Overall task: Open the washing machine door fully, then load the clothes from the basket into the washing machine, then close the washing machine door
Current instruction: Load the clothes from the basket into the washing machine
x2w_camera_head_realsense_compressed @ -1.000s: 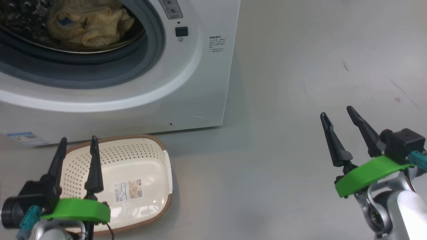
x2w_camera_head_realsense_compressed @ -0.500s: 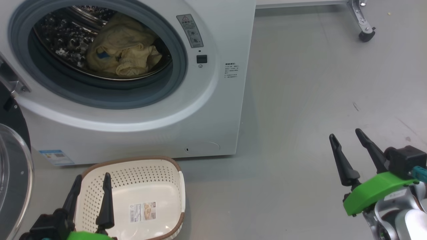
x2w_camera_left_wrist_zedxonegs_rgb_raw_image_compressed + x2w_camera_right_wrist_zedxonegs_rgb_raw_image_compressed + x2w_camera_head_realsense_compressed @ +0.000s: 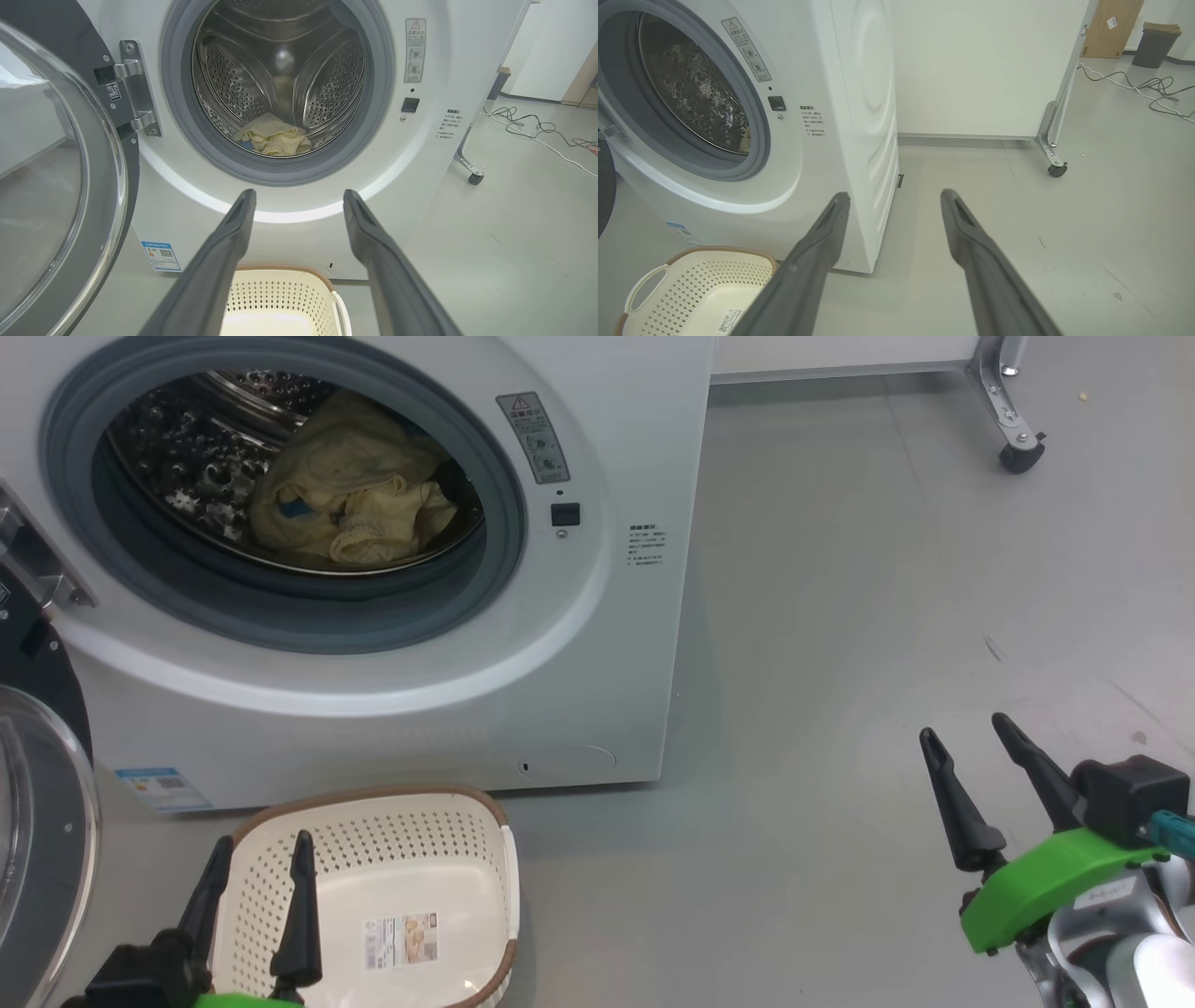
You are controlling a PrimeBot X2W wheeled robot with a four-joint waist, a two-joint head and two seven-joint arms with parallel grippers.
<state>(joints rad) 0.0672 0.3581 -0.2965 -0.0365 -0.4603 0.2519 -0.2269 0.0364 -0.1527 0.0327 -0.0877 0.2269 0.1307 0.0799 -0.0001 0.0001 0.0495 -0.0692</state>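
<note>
The washing machine door stands open on its hinge at the left of the white washing machine. The pale yellow clothes lie heaped low in the steel drum, behind the grey gasket. The cream basket sits on the grey floor just before the machine's front, a sticker showing on its bottom. The left claw hangs above the basket, fingers spread wide, holding nothing. The right claw, well apart over the floor to the machine's right, is likewise wide open and grips nothing.
</note>
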